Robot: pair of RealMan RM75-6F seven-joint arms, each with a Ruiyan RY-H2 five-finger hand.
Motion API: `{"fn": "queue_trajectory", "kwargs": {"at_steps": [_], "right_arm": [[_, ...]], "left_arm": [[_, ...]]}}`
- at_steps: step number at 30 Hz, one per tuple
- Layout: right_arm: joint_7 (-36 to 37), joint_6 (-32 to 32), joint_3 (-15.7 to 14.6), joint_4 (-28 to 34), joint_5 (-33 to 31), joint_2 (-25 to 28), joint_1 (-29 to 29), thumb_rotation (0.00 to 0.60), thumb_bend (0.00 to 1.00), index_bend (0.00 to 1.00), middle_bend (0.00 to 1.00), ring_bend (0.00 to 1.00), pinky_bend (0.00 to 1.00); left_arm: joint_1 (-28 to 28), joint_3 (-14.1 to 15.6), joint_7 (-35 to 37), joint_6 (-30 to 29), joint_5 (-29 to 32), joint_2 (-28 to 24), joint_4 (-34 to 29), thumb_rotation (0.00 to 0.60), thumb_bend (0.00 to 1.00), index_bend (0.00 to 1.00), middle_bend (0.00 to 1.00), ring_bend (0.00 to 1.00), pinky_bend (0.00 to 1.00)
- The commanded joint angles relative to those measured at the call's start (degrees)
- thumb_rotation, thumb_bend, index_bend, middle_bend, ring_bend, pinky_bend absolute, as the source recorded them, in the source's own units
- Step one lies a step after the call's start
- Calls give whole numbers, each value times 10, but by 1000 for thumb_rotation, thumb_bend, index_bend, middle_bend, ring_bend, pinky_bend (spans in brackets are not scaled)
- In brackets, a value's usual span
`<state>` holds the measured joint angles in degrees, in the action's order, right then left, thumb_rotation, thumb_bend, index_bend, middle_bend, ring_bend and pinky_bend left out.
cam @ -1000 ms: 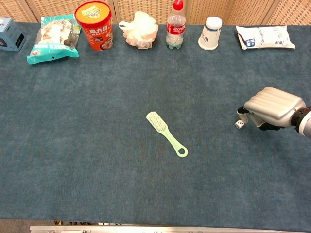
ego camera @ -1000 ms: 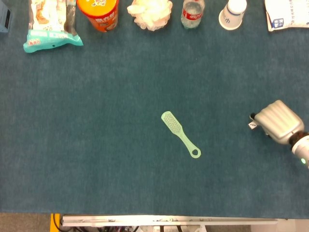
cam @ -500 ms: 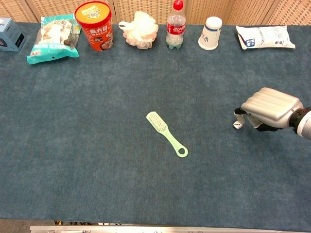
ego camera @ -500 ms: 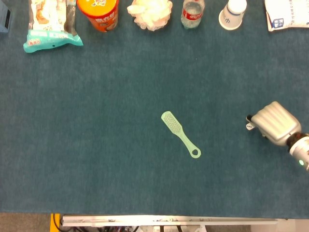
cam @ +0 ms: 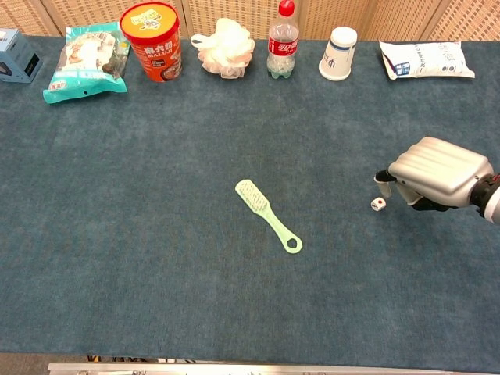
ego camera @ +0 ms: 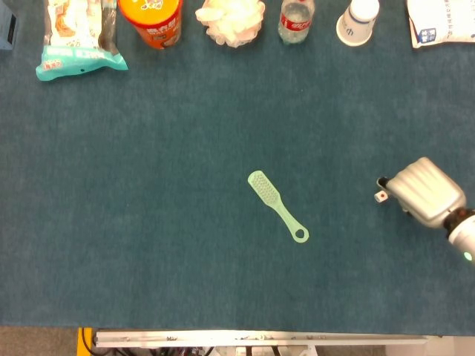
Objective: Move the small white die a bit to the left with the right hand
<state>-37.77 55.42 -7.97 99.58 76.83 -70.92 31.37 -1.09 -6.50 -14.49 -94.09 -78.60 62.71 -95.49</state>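
While my right hand [cam: 434, 182] hovers low over the blue table cloth [cam: 156, 172] near its right edge, its fingers are curled under and grip nothing. The small white die [cam: 378, 204] lies on the cloth just to the left of my fingertips, apart from them. The green brush [cam: 268, 215] lies well to its left, near the middle.

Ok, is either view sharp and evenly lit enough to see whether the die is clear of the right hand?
Chest view: even light, no glare, the die sharp on the cloth and apart from the right hand. Head view: also evenly lit, but the die is tiny and sits right at the hand's dark fingertips, so a gap is hard to tell.
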Motion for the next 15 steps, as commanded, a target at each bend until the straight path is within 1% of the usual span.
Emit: {"fn": "queue_trajectory", "kwargs": {"at_steps": [1, 3, 5, 7, 8, 9, 10, 11, 13, 15], "right_arm": [[19, 35, -6, 15, 27, 23, -20, 600, 970, 462, 928, 909, 933], [24, 57, -8, 19, 37, 38, -32, 600, 938, 462, 883, 876, 932], [27, 82, -10, 27, 45, 57, -46, 600, 875, 462, 818, 835, 930], [37, 114, -9, 28, 60, 67, -62, 600, 802, 462, 739, 764, 927], [44, 137, -8, 26, 70, 73, -75, 600, 776, 462, 716, 738, 921], [49, 156, -7, 25, 77, 76, -84, 600, 736, 462, 681, 700, 901], [56, 181, -4, 22, 85, 78, -98, 600, 677, 462, 642, 655, 860], [61, 201, -1, 18, 91, 79, -108, 600, 645, 462, 620, 628, 829], [76, 240, 5, 8, 102, 77, -128, 600, 557, 462, 559, 555, 715], [105, 287, 15, -13, 117, 69, -151, 600, 474, 462, 516, 504, 605]], "left_arm": [[1, 1, 0, 2, -2, 0, 0, 600, 0, 359, 350, 263, 347], [1, 3, 0, 3, -4, 0, 1, 600, 0, 358, 350, 263, 347], [3, 7, 7, 10, -9, -2, -1, 600, 0, 359, 350, 263, 347], [5, 12, 16, 19, -16, -6, -3, 600, 0, 359, 350, 263, 347], [7, 16, 23, 24, -22, -8, -3, 600, 0, 359, 350, 263, 347], [8, 18, 26, 28, -26, -9, -3, 600, 0, 359, 350, 263, 347], [10, 22, 30, 32, -33, -10, -3, 600, 0, 359, 350, 263, 347], [11, 24, 32, 35, -37, -10, -2, 600, 0, 360, 350, 263, 347], [15, 28, 38, 41, -45, -11, 1, 600, 0, 362, 351, 263, 347], [19, 32, 49, 48, -57, -10, 6, 600, 0, 364, 351, 263, 347]]}}
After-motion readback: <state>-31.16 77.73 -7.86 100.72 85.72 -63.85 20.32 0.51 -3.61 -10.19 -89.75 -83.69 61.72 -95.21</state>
